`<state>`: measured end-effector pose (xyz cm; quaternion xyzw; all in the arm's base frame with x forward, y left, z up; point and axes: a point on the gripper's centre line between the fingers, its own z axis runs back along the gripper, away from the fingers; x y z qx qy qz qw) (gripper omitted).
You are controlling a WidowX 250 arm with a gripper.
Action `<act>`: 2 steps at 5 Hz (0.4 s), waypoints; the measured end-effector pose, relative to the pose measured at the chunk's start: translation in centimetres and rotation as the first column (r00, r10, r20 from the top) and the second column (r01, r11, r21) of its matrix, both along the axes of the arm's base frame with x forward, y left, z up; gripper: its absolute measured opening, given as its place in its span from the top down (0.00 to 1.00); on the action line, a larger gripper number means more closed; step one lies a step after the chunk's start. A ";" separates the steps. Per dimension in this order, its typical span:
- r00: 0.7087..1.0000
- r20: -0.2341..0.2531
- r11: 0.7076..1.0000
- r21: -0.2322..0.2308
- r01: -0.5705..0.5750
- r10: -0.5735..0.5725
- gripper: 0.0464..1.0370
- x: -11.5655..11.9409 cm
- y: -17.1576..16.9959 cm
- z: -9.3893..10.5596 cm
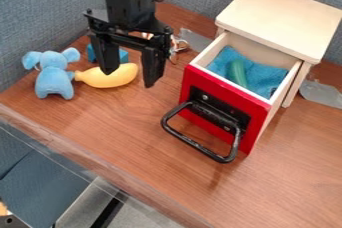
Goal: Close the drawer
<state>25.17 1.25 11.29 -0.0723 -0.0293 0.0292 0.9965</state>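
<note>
Pincer (129,79) wide, fingers well apart & empty, tips down over tbl (133,122), L of drawer (217,104). Arm (127,2) entered at far edge, L of ctr, & hung approx. vertical; exact ht of tips above tbl couldn't be told. Drawer stood out of wooden cabinet (280,17), R side of tbl; red front faced near-L, black handle (194,144) jutted from it. In drawer: blue cloth (257,74) w/ green obj. (237,72) on it, both inside the walls.

Others: yellow toy (110,78) lay just beyond/behind the fingers as seen, L of drawer; blue plush w/ round ears (53,79) at far L, beside narrow end of yellow toy (contact unclear). Blue block (91,53) behind pincer, partly hidden. Grey patch (194,39) L of cabinet, another grey patch (322,93) R of it.
</note>
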 end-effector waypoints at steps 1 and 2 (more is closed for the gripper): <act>1.000 -0.021 1.000 0.004 0.000 0.000 0.04 -0.2 -0.2 -0.7; 0.990 -0.019 0.987 0.078 0.140 -0.139 0.04 -0.9 -4.7 -2.2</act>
